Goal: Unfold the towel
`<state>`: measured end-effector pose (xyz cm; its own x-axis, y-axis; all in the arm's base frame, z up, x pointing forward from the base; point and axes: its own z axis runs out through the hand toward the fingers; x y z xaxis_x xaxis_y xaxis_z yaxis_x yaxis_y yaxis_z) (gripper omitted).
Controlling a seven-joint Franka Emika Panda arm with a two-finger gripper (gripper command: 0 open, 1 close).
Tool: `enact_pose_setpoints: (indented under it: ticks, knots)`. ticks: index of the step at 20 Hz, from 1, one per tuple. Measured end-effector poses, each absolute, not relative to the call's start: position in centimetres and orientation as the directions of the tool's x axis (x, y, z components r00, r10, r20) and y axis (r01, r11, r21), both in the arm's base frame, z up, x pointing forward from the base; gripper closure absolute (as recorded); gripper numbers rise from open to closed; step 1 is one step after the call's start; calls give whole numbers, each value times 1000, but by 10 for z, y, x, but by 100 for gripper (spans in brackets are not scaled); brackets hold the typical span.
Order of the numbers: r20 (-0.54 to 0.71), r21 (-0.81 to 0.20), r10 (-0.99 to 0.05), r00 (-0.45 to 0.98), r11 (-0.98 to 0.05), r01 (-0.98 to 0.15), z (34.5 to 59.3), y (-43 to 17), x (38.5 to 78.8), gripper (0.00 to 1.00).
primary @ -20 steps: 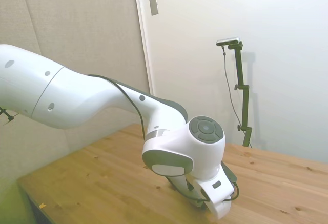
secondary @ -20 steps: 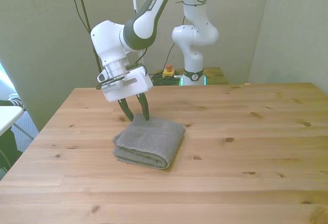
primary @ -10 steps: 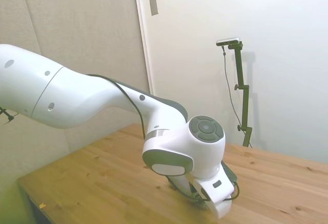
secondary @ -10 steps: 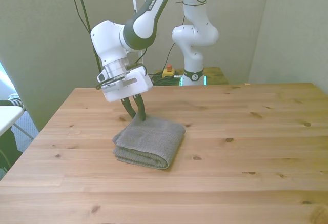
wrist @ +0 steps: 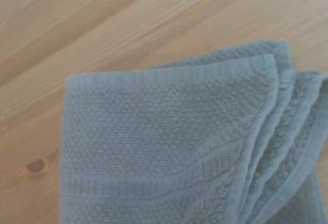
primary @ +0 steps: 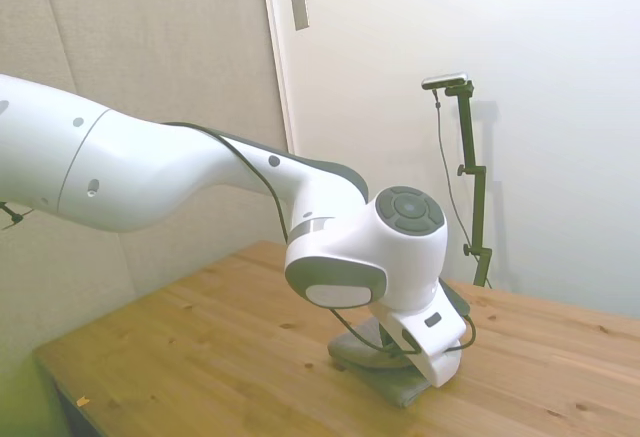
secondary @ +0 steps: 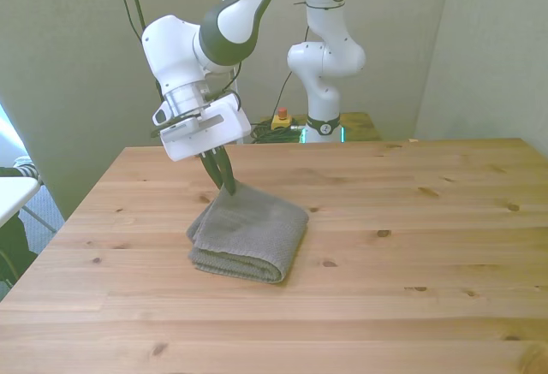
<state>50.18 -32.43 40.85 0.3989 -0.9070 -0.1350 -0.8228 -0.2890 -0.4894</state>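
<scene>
Change since a second ago: gripper (secondary: pixel 224 187) has closed and risen a little; its fingers stood apart over the towel's far corner before, and now they are pressed together on that corner, which is pulled up into a small peak
Gripper: fingers pinching the far corner of the towel (secondary: pixel 250 232), seen in the front view; the white gripper head above them is tilted
Towel: grey terry cloth, still folded in layers, lying on the table (secondary: pixel 411 246) toward the front view's left of its middle; the rest of it rests flat on the wood while the pinched corner is lifted
Towel in side view: only a grey strip (primary: pixel 385 377) shows below the arm's wrist, most of it hidden behind the gripper head
Towel in wrist view: the towel (wrist: pixel 169 147) fills much of the picture, several stacked edges fanning apart at one side, bare wood (wrist: pixel 102 24) beyond it
Arm: white arm (secondary: pixel 227 23) comes down from the base behind the table's far edge to the towel
Background: a red button (secondary: pixel 280 117) sits on the floor gear behind the table, beside the robot's base (secondary: pixel 324 92)
</scene>
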Motion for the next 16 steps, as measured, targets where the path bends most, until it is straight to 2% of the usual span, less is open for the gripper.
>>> enact_pose_setpoints:
  ticks: [9,15,16]
  knots:
    - [-119,-533,-859,498,-367,-762,451,-237,561,100]
    - [-111,-536,-796,595,-456,-710,455,-165,586,100]
    - [-104,-535,-780,617,-479,-696,455,-151,590,0]
